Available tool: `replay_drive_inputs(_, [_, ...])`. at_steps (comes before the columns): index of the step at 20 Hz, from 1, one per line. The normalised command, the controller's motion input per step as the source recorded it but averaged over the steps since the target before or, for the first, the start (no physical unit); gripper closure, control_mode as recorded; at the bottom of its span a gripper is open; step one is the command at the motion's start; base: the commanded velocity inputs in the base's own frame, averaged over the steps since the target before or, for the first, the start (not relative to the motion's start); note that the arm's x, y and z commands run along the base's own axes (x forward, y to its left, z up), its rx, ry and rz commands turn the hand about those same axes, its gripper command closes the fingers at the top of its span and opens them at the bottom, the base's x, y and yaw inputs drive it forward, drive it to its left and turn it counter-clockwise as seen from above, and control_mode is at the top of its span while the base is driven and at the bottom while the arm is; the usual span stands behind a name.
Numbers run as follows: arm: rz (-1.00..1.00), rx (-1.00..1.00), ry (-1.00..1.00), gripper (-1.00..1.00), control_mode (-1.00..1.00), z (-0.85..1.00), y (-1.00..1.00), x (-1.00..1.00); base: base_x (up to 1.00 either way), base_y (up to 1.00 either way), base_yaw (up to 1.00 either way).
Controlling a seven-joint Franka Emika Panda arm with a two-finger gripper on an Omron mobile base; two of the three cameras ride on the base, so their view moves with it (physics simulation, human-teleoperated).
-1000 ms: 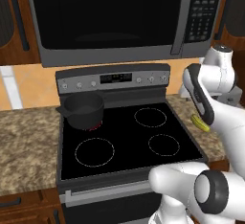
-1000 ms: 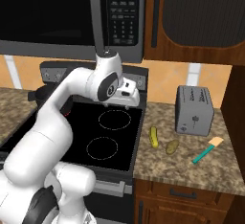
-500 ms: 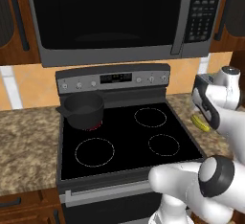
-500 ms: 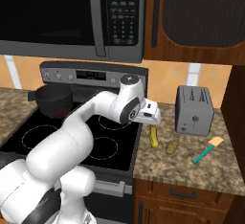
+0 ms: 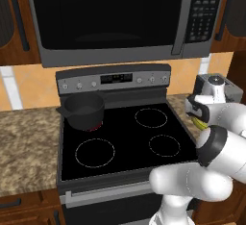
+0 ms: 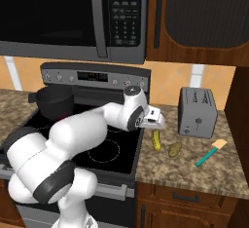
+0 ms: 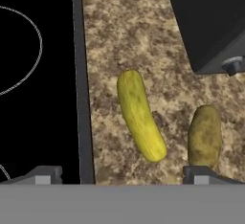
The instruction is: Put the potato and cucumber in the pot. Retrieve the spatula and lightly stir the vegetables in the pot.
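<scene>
The yellow-green cucumber (image 7: 139, 115) and the olive-brown potato (image 7: 205, 134) lie side by side on the speckled counter right of the stove. My gripper (image 7: 122, 175) hangs open just above them, holding nothing; its wide-set fingertips (image 7: 44, 174) straddle the cucumber. From the right base view, the gripper (image 6: 156, 120) hovers over the cucumber (image 6: 156, 140), with the potato (image 6: 175, 148) beside it and the teal-handled spatula (image 6: 210, 153) further right. The dark pot (image 6: 53, 101) stands on the stove's back left burner. In the left base view the gripper (image 5: 196, 115) partly hides the cucumber (image 5: 198, 122); the pot (image 5: 84, 109) is far left.
A silver toaster (image 6: 197, 112) stands on the counter behind the vegetables, close to the hand. The black stovetop (image 5: 125, 137) lies left of them, a microwave (image 5: 115, 17) hangs above it, and wooden cabinets close off the right side.
The arm has swung right, from above the stove to above the counter, and come down over the cucumber and potato. The gripper stayed open.
</scene>
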Motion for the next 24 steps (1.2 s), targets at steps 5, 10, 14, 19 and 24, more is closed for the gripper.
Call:
replay_drive_inputs(5, [0.00, 0.00, 0.00, -1.00, -1.00, -0.32, -0.28, 0.26, 0.00, 0.00, 0.00])
replay_drive_inputs(10, [0.00, 0.00, 0.02, -1.00, -1.00, -0.33, -0.25, 0.18, 0.00, 0.00, 0.00])
replay_drive_inputs(14, [0.00, 0.00, 0.01, -1.00, -1.00, -0.30, -0.21, 0.15, 0.00, 0.00, 0.00])
replay_drive_inputs(19, [0.00, 0.00, 0.02, -1.00, -1.00, -0.24, -0.07, 0.14, 0.00, 0.00, 0.00])
replay_drive_inputs(24, [0.00, 0.02, 0.04, -1.00, -1.00, -0.23, 0.00, 0.18, 0.00, 0.00, 0.00])
